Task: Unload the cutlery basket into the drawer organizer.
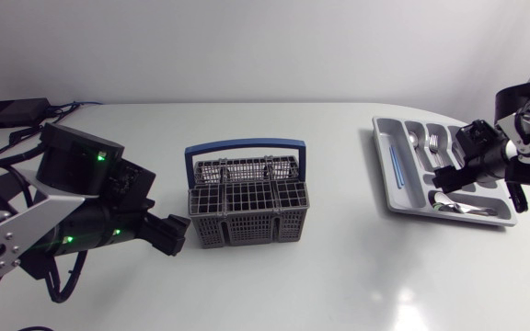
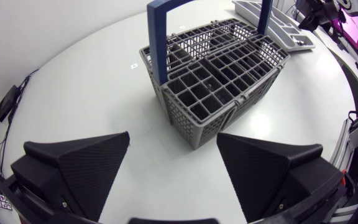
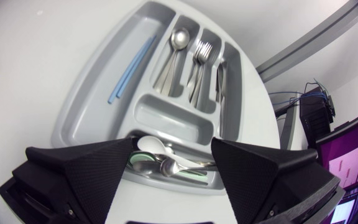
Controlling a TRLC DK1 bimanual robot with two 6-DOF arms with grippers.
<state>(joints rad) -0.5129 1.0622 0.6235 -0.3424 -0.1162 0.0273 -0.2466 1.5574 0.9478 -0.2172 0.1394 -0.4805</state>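
Jaws both apart: left short of basket, right seemingly low over organizer's edge.

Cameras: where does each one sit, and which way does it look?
Head view: fixed above the table, looking down on basket, organizer, left arm and right arm.
Left wrist view: on the left arm, facing the basket past its open jaws.
Right wrist view: on the right arm, looking down into the organizer past its open jaws.
Shared: head and left wrist views both show the basket.
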